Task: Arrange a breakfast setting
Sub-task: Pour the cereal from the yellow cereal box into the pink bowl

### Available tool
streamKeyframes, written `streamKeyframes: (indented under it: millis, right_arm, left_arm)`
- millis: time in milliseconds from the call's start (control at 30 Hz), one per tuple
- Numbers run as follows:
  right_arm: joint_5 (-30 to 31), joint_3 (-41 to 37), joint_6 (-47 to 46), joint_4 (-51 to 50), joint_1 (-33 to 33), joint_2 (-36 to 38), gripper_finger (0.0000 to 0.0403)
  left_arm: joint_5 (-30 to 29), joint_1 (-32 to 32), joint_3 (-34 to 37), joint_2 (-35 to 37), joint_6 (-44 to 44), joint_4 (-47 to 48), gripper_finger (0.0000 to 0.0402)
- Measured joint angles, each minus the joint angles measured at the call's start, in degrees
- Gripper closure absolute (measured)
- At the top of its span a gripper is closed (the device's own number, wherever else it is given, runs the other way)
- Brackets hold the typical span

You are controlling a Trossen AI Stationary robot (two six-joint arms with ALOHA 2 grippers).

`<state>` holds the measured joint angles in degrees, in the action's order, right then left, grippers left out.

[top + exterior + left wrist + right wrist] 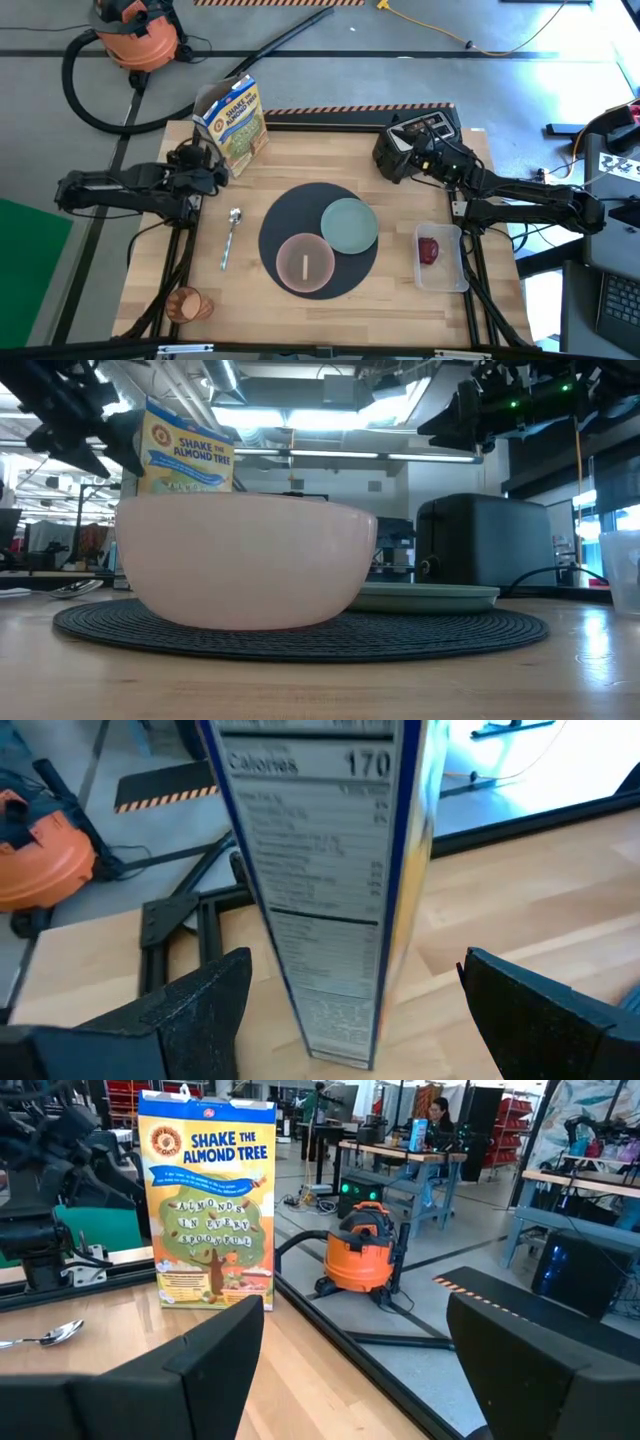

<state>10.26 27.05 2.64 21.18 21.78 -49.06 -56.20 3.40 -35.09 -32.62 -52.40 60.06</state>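
One mat [300, 215] lies ahead of both my grippers, between them, as the base of the setting. On it sit one plate [349, 225], on the side nearer my right gripper, and one bowl [304, 261] touching or overlapping its edge; I take it they are already set. One cereal box [330, 890] stands upright straight before my left gripper [207, 172], its narrow side between my spread, empty fingers [185, 1010]. I judge I am lined up to grasp it and pour. One toaster [418, 138] sits right by my right gripper [425, 158], which hovers over it, unclenched and holding nothing. I cannot see any toast. One clear tray [441, 257] sits behind my right gripper, near the table edge, holding one apple [429, 250], probably parked there until needed. One spoon [230, 236] lies just beside the mat on my left gripper's side, handle toward the near edge. One cup [191, 304] waits well behind my left gripper at the table's corner, not yet placed.
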Motion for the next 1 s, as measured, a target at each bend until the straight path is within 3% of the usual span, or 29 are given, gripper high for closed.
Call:
streamKeyframes:
  millis: [200,333,600,833,1000]
  right_arm:
    - [-0.45,0.02,0.21,1.57,0.0,0.0,0.01]
    - [-0.85,0.02,0.21,1.67,0.0,-0.01,0.01]
    - [-0.87,0.02,0.21,1.35,0.0,0.0,0.01]
    - [-0.88,0.02,0.6,1.38,0.0,0.0,0.01]
    - [-0.9,0.02,0.6,1.22,0.0,0.0,0.01]
  left_arm:
    - [-3.22,1.33,3.97,0.0,0.85,-5.55,0.0053]
    - [-4.33,3.13,6.18,0.0,6.02,-10.99,0.0053]
    - [-5.0,9.54,8.27,0.02,4.92,-12.6,0.0053]
    - [-1.24,15.02,11.7,0.0,10.92,-22.26,0.0053]
    - [4.94,18.4,14.21,0.0,21.8,-34.6,0.0053]
